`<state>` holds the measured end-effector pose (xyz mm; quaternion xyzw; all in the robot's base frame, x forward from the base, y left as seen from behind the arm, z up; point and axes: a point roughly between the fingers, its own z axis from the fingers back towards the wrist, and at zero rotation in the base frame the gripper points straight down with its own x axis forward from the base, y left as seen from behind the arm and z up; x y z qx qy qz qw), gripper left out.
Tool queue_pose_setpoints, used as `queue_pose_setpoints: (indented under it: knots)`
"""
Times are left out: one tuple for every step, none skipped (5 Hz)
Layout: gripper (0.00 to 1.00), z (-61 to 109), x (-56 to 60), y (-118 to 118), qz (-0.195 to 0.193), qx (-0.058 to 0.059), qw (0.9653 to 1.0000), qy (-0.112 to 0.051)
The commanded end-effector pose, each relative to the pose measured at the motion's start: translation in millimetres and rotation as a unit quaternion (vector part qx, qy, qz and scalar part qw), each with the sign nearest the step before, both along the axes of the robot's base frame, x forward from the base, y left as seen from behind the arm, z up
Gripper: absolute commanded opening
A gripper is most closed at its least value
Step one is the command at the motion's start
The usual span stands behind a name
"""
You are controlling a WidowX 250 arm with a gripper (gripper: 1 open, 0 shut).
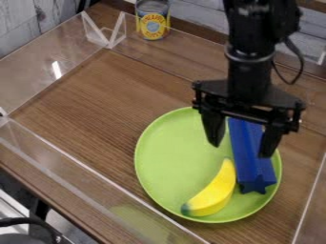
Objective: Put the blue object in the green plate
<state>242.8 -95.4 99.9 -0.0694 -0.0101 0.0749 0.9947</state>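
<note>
The blue object (254, 164) is a long ridged bar lying inside the green plate (166, 152), along its right side. A yellow banana (214, 192) lies next to it toward the plate's front. My gripper (243, 140) points straight down over the bar's far end. Its two dark fingers (215, 127) stand wide apart, one on either side of the bar, so the gripper is open and holds nothing. The bar's far tip is partly hidden behind the fingers.
A clear plastic wall (76, 181) fences the wooden tabletop (102, 105) on the left and front. A small can (152, 21) and a clear stand (102, 30) sit at the back left.
</note>
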Motion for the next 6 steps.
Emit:
queue_pose_setpoints:
  knots:
    - [1.0, -4.5, 5.6, -6, 0.002, -0.004, 0.9998, -0.018]
    - [1.0, -15.4, 8.8, -10, 0.01, -0.001, 0.9997, -0.023]
    - [1.0, -24.2, 11.8, -14, 0.014, 0.002, 0.9995, -0.028]
    - [1.0, -30.2, 14.2, -15, 0.016, 0.005, 0.9994, -0.032]
    - [0.0, -34.3, 16.9, -17, 0.017, 0.007, 0.9992, -0.035]
    - [0.0, -34.6, 18.6, -16, 0.016, 0.01, 0.9991, -0.038]
